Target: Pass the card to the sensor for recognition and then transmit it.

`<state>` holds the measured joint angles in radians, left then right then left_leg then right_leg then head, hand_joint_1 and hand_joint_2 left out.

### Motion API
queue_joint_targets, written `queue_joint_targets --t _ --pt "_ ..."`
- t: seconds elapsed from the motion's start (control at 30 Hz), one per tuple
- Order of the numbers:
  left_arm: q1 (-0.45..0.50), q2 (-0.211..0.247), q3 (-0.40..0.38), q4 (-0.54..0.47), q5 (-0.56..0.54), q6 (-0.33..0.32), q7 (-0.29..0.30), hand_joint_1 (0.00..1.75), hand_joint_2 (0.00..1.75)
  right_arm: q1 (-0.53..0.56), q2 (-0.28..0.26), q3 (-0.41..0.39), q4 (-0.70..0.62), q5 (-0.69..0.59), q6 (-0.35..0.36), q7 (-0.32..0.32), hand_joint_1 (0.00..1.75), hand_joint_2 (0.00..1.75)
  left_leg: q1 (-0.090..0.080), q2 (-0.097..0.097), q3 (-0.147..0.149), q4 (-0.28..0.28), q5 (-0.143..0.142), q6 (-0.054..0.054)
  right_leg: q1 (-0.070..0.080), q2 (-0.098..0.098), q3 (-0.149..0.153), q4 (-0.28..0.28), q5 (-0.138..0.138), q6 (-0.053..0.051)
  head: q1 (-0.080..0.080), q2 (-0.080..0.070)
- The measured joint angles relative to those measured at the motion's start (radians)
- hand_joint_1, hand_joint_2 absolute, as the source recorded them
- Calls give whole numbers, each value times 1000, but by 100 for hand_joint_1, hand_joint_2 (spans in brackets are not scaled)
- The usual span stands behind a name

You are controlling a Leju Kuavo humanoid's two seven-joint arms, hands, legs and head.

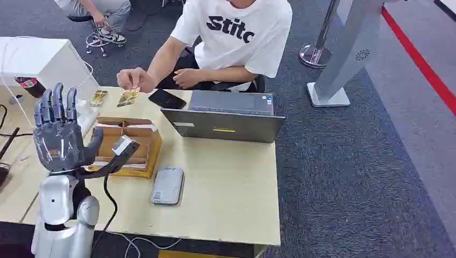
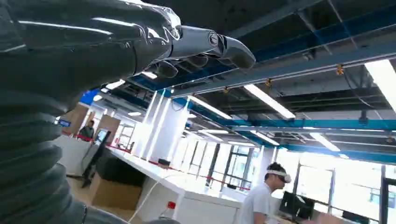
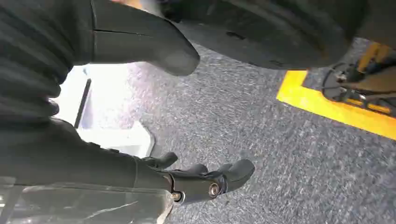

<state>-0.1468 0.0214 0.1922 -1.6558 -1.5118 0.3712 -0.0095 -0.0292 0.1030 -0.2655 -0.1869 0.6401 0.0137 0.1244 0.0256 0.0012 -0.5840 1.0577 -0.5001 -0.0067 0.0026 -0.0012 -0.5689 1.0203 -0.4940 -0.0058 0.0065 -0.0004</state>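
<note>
Nearest you, the left hand [image 1: 60, 134] is raised upright over the near left part of the table [image 1: 231, 188], palm turned away from the camera, fingers straight and spread wide, thumb out to the right; it holds nothing. In the left wrist view the same fingers [image 2: 212, 45] point up toward a ceiling with strip lights.

The right hand [image 3: 187, 184] hangs low over grey carpet; its fingers are slightly apart and loosely extended, nothing in them.

Just right of the left hand, its own wrist camera on a bracket shows in front of a wooden box [image 1: 141, 141]. The card reader [image 1: 168, 186], a flat grey pad, lies on the table near the front edge, right of the box.

At the far edge, you see a seated person in a white shirt whose hand [image 1: 132, 79] pinches one card [image 1: 128, 97] touching the table. A second card [image 1: 98, 98] lies just left of it. A black phone [image 1: 166, 99] sits right of the cards, and an open laptop [image 1: 226, 115] beyond that.
</note>
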Motion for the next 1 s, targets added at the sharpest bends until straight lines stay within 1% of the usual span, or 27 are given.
queue_joint_targets --t 0.1,0.23,0.27,0.3,0.37,0.47,0.57,0.73,0.83,0.9,1.0 --pt "-42 41 -27 103 0 40 12 0 175 -1 -5 3 0 15 8 -2 0 175 0 1 0 -1 1 -1 0 1 -1 0 0 0 0 0" --pt "-85 76 -28 226 0 90 9 0 175 0 -8 6 0 31 10 -3 0 175 0 1 0 -2 1 -1 0 1 -1 0 0 0 0 0" --pt "-93 83 -28 256 0 100 9 141 175 0 -8 6 0 31 10 -3 0 175 0 1 0 -2 1 -1 0 1 -1 0 0 0 0 0" --pt "-98 89 -28 278 0 105 7 175 175 0 -8 6 0 32 10 -3 0 175 0 2 0 -2 1 -1 0 1 -1 0 0 0 0 0" --pt "-109 98 -27 323 0 123 -6 175 175 0 -8 6 0 34 10 -2 0 175 0 1 0 -2 1 -1 0 1 -1 0 0 0 0 0" --pt "-117 105 -24 368 0 126 -26 175 175 0 -8 6 0 41 10 -1 0 175 0 1 -1 -2 1 -1 0 1 -1 0 0 0 0 0" --pt "-120 106 -8 398 0 141 -48 175 175 1 -8 5 0 45 10 1 0 175 0 1 -1 -2 1 -1 0 1 -1 0 0 0 0 0" --pt "-120 105 16 429 0 157 -61 175 175 1 -8 5 0 49 10 2 0 175 0 2 -1 -2 1 -1 0 1 -2 0 0 0 0 0" --pt "-119 95 42 428 2 173 -85 175 175 1 -8 4 0 53 10 11 0 175 0 2 -1 -2 1 -1 0 2 -2 0 0 0 0 0" --pt "-114 81 62 412 8 173 -118 175 175 1 -8 1 0 57 10 13 0 175 0 2 -1 -2 1 -1 0 2 -2 0 0 0 0 0" --pt "-97 42 74 339 40 139 -194 175 175 1 -8 -10 0 63 10 14 0 175 0 1 -2 -2 1 -1 0 1 -2 0 0 0 0 0"
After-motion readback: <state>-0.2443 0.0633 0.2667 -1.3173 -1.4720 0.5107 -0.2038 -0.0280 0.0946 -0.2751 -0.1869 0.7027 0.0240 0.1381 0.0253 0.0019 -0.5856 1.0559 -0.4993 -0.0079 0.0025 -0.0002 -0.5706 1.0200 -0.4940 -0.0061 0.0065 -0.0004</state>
